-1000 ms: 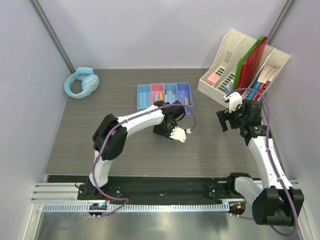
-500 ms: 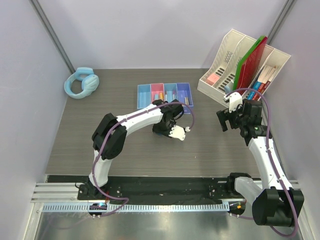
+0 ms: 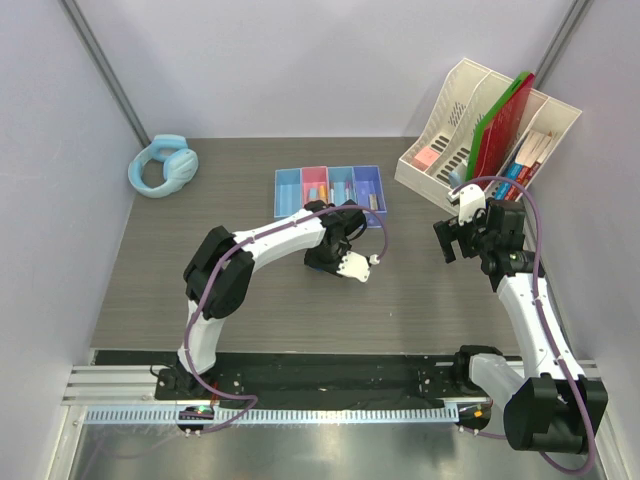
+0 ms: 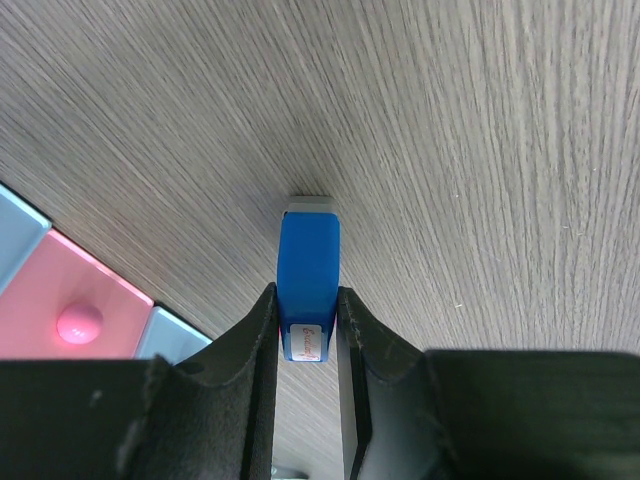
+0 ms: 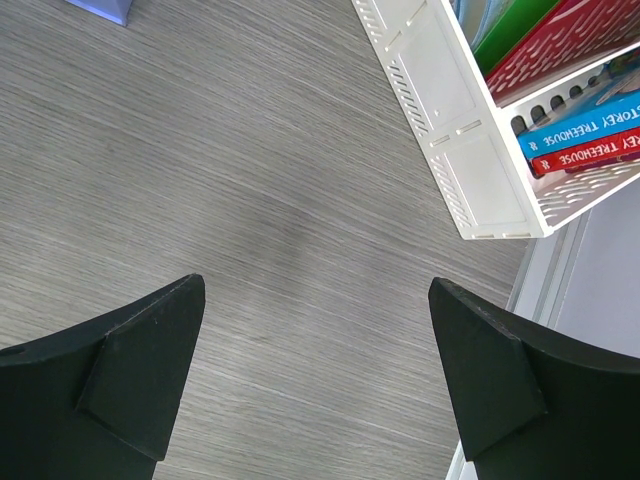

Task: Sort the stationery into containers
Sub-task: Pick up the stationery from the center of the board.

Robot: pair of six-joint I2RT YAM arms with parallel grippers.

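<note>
Blue block pinched between left claw fingers, above table.

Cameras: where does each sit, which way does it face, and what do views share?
Top external: above and behind the bases, looking down at the table; both arms show.
Left wrist: on the left arm, looking down past the left tool, shut on the blue block.
Right wrist: on the right arm, looking down past the open right tool.
Shared: top and left wrist see the bins; top and right wrist see the file organiser.
</note>
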